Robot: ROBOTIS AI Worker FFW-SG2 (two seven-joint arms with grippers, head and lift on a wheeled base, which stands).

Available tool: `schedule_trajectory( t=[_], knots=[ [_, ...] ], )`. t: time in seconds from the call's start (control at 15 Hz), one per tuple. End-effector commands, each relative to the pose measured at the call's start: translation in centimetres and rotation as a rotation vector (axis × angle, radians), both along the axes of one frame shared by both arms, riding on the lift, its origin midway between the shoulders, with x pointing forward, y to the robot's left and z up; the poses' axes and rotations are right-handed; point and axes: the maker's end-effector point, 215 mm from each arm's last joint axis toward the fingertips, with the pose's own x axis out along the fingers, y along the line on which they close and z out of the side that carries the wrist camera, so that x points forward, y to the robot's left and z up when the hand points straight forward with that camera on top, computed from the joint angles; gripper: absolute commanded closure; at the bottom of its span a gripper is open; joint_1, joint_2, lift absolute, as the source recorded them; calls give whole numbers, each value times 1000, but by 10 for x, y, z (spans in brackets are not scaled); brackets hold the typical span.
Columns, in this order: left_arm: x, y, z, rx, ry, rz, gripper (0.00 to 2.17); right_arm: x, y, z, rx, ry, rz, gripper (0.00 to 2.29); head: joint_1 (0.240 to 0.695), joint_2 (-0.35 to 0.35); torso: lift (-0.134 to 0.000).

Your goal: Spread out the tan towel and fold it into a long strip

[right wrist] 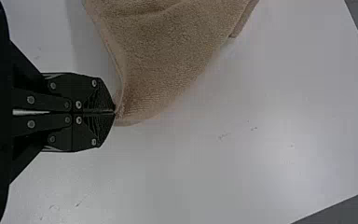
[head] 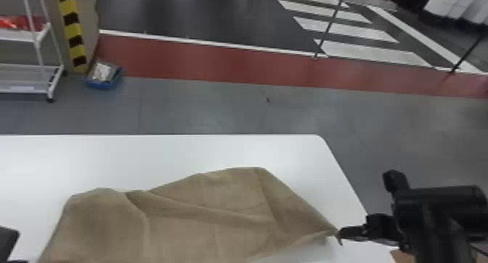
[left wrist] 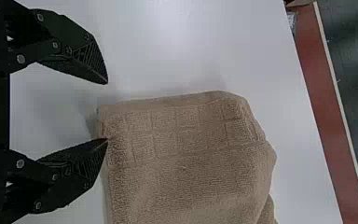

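Observation:
The tan towel (head: 203,215) lies creased and uneven across the white table in the head view, one corner drawn out toward the right. At that corner is my right gripper (head: 341,234). In the right wrist view, the right gripper (right wrist: 114,112) is shut on the towel corner, with the cloth (right wrist: 163,60) stretching away from its tips. My left arm's gripper (head: 7,244) shows at the lower left edge of the head view. The left gripper (left wrist: 107,111) stands open in its wrist view, one fingertip touching or just over the edge of the towel (left wrist: 191,172).
The white table (head: 163,153) has its far edge and rounded right corner beyond the towel. On the floor past it are a blue bin (head: 103,82) and a white wheeled rack (head: 54,73) at the left. Bare tabletop lies behind the towel.

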Motion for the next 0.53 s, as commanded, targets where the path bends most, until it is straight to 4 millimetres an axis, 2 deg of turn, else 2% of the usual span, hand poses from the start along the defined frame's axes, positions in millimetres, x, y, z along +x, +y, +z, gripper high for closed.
schedule_trajectory(
  t=[0.0, 0.07, 0.13, 0.27, 0.33, 0.47],
  knots=[
    [0, -2, -1, -4, 4, -4, 680, 0, -1, 1, -3, -1, -2, 1777, 695, -313, 0],
    [0, -2, 0, -4, 1, -5, 795, 0, -2, 1, -4, 0, -2, 1777, 695, -315, 0],
    [0, -2, 0, -4, 1, -5, 1015, 0, -4, 1, -9, 0, -4, 1777, 695, -317, 0],
    [2, -1, 2, -3, -7, 0, 1703, 0, -5, 2, -7, -1, -11, 1777, 695, -321, 0],
    [1, 0, 3, 0, -10, 4, 1892, 0, -5, 3, -5, -4, -13, 1777, 695, -321, 0],
    [2, 0, 11, -13, -33, 1, 1912, 0, -8, 4, -4, -8, -20, 1777, 695, -320, 0]
  ],
)
